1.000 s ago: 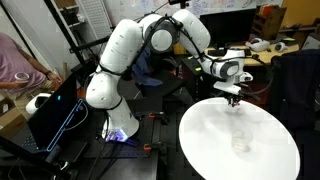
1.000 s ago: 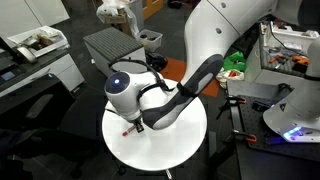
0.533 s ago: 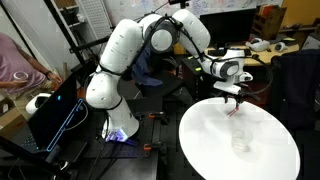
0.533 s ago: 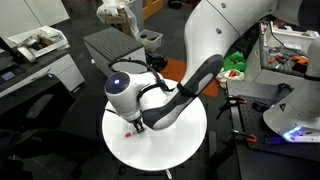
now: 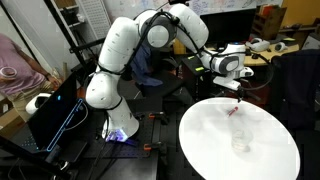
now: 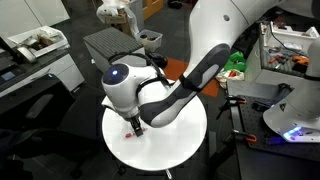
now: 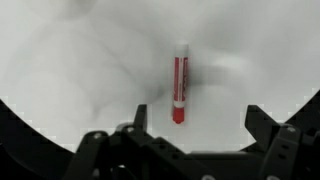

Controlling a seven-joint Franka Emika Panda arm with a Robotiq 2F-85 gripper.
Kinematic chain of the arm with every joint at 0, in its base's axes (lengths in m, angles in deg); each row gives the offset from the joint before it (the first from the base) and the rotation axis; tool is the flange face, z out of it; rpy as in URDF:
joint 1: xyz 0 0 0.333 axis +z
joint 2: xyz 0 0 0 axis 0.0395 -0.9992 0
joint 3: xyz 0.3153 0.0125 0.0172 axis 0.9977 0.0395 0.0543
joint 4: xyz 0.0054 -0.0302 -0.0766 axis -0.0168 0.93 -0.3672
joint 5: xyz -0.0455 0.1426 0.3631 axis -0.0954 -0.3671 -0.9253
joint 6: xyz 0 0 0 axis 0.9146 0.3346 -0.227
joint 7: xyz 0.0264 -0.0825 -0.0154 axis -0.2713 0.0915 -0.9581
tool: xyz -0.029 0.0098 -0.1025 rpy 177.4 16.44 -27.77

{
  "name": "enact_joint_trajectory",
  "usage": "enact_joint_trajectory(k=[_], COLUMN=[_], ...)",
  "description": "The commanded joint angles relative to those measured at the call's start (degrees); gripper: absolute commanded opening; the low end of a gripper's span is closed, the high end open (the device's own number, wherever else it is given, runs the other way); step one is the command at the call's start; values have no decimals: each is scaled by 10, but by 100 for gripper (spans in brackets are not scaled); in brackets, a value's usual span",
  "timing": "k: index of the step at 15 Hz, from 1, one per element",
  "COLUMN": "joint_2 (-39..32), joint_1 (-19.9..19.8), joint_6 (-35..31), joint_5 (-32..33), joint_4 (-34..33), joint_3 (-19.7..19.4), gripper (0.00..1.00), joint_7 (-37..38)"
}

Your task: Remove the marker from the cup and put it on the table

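The reddish-pink marker (image 7: 180,88) lies flat on the white table (image 7: 70,70), free of the fingers. It also shows as a small red mark in both exterior views, marker (image 5: 233,110) and marker (image 6: 130,131). My gripper (image 7: 200,122) hangs just above it, open, with dark fingertips (image 7: 138,117) standing wide apart and nothing between them. In an exterior view the gripper (image 5: 232,92) is above the far part of the round table (image 5: 200,150). The clear cup (image 5: 241,141) stands faintly nearer the table's middle, apart from the marker.
The robot's base and a blue-lit box (image 5: 55,115) stand beside the table. Cluttered desks (image 5: 265,45) lie behind it. A grey cabinet (image 6: 115,45) and benches (image 6: 290,60) surround the table in an exterior view. The arm's big white elbow (image 6: 125,85) hangs over the table.
The jaws have gone from shut on the marker to wide open. The marker now rests on the table, and the gripper has lifted slightly above it.
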Motion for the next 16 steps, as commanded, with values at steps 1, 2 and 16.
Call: enact_joint_trajectory(k=[1,2,16], joint_2=[76,92,151], joint_1=[-27,-35,-74], joint_6=[14,15,22], joint_5=[-32,-41,-52], joint_4=[63,75,113], joint_3=[20,22,7], gripper=[100,100,100], joint_7=[-14,-19,-39])
